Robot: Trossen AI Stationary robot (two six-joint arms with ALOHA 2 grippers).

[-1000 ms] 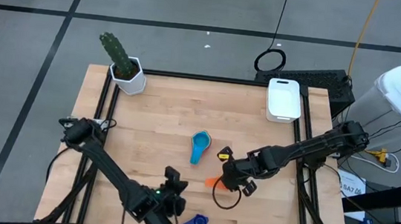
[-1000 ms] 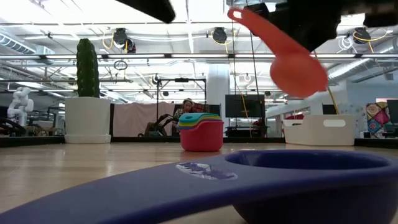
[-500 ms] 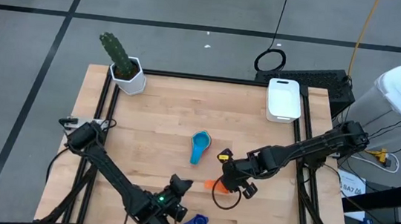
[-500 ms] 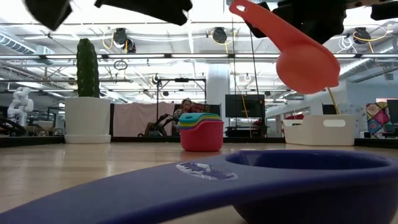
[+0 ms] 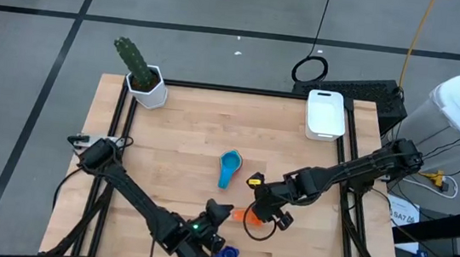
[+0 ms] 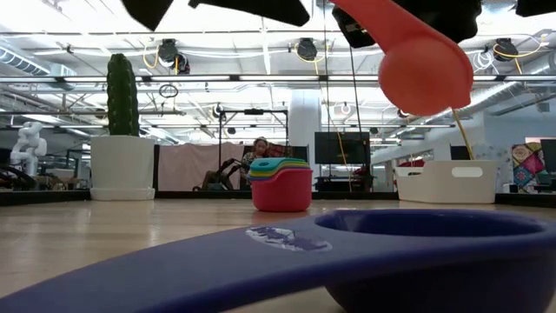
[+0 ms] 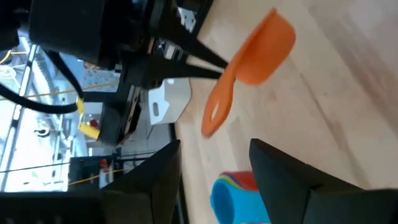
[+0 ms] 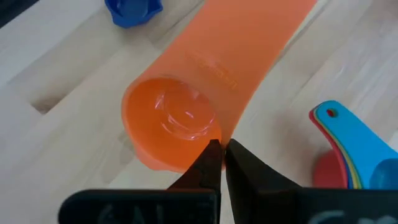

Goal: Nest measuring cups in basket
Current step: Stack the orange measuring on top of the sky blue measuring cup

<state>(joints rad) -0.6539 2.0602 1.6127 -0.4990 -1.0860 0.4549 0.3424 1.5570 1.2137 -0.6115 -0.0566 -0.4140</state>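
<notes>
The orange measuring cup hung clear of the table, a little below and right of the frame's centre in the high view, pinched by its rim between the closed fingers of the right gripper. In the right wrist view the two dark fingertips met on the cup's edge, with the handle running away toward the upper right of that picture. The low view showed the same cup in the upper right, bowl down and well above the wood.

A nested stack of cups stood near the middle of the table, its light blue cup uppermost from above; from table height the stack showed a red cup at the bottom with coloured rims above it (the order of the inner ones is hard to read). The dark blue measuring cup lay on its own at the lower edge of the table, filling the lower part of the low view.

The white basket sat at the upper right of the table, well apart from every cup.

The left gripper was at the lower middle of the frame, between the dark blue cup and the orange one, its fingers spread and holding nothing; its wrist view showed the two fingers apart, with the orange cup beyond them.

A white pot with a green cactus stood at the table's upper left corner.
</notes>
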